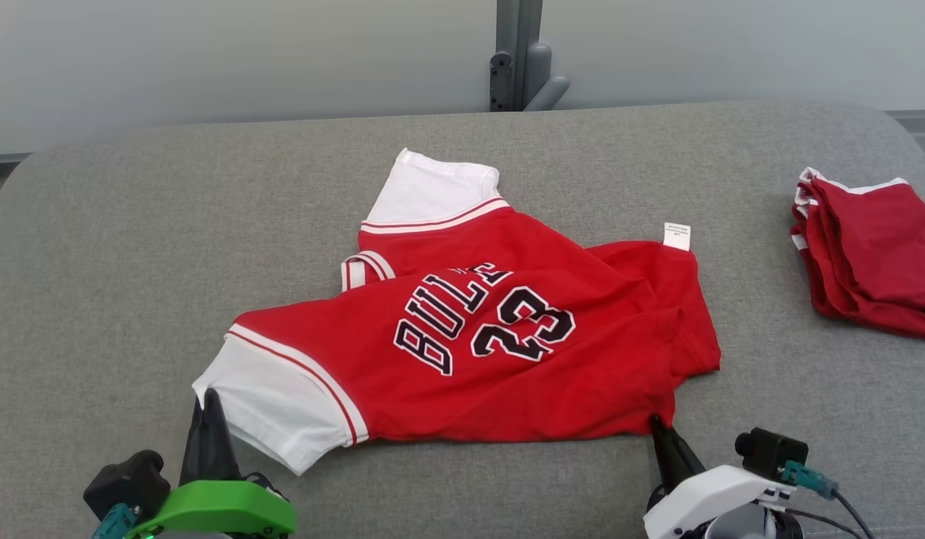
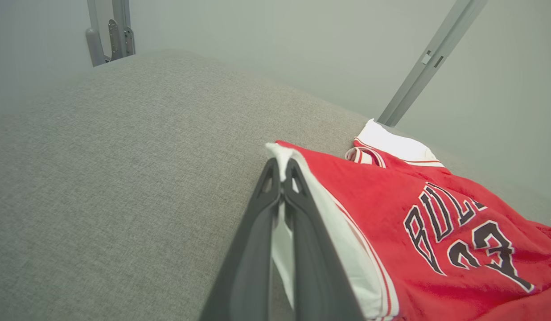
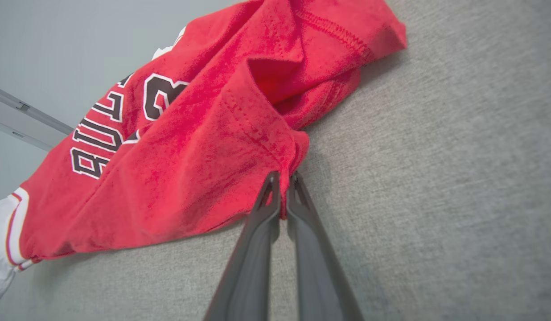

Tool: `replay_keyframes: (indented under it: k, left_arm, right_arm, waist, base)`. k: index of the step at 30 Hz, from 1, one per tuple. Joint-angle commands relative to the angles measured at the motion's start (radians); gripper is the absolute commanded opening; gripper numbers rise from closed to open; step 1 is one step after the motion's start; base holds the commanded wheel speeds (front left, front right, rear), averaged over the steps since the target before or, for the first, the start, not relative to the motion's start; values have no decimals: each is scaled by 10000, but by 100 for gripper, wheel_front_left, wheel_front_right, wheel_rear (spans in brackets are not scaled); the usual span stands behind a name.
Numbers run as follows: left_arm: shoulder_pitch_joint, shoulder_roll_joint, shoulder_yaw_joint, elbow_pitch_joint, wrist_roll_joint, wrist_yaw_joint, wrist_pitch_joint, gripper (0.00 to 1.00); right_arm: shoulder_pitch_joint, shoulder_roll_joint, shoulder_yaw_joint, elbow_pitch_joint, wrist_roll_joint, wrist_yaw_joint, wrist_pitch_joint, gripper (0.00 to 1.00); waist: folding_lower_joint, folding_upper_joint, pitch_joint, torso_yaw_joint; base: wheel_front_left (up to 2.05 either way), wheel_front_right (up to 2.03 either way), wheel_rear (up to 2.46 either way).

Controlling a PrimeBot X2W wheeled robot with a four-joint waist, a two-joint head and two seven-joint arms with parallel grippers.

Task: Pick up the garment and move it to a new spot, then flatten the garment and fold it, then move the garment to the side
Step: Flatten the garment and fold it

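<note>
The garment [image 1: 470,329] is a red jersey with white sleeves and "BULLS 23" lettering, lying rumpled on the grey padded table [image 1: 133,247]. My left gripper [image 1: 208,400] is shut on the edge of the near white sleeve [image 1: 275,408]; in the left wrist view the white cloth [image 2: 280,223] is pinched between the two dark fingers [image 2: 253,249] of that gripper [image 2: 282,167]. My right gripper [image 1: 657,423] is shut on the jersey's red hem corner at the near right. The right wrist view shows red fabric [image 3: 191,147] caught between the tips of this gripper [image 3: 282,180].
A second red garment [image 1: 870,254], folded, lies at the table's right edge. A grey post [image 1: 519,56] stands behind the table at the back. Bare grey table surface stretches to the left and along the near edge.
</note>
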Motion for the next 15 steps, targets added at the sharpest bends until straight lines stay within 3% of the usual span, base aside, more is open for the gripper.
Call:
replay_keyframes:
  k: [1, 15]
  left_arm:
    - [-179, 22, -6, -22, -61, -57, -78, 0]
    - [-1307, -166, -429, -958, -1117, -631, -313, 0]
  right_arm:
    - [-41, -40, -93, -178, -56, -6, 0, 0]
    - [466, -33, -1508, -4452, -221, -4, 0, 0]
  waist:
    - [0, 0, -34, -37]
    - [0, 0, -643, -550]
  base:
    - [0, 0, 0]
    - [0, 0, 0]
